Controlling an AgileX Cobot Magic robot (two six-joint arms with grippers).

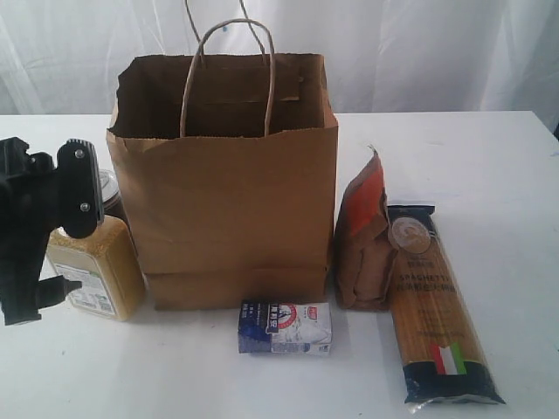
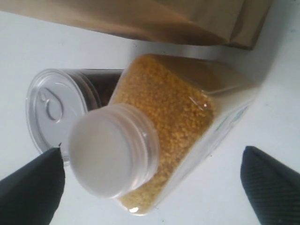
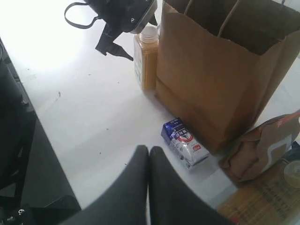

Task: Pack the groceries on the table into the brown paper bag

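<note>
Left jaws stand wide apart around the yellow white-capped bottle [image 2: 164, 117] beside the brown paper bag [image 1: 231, 209], right jaws pressed together; the grasp seems in hand, calling next for a firm close and lift.

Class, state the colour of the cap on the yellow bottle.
The cap is white; left wrist view shows it best.

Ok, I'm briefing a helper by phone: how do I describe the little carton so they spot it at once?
Find the tall brown paper bag standing on the white table. Just in front of its base lies the small carton. It is the only blue-and-white box, much smaller than the brown-orange pouch and spaghetti packet nearby.
</note>
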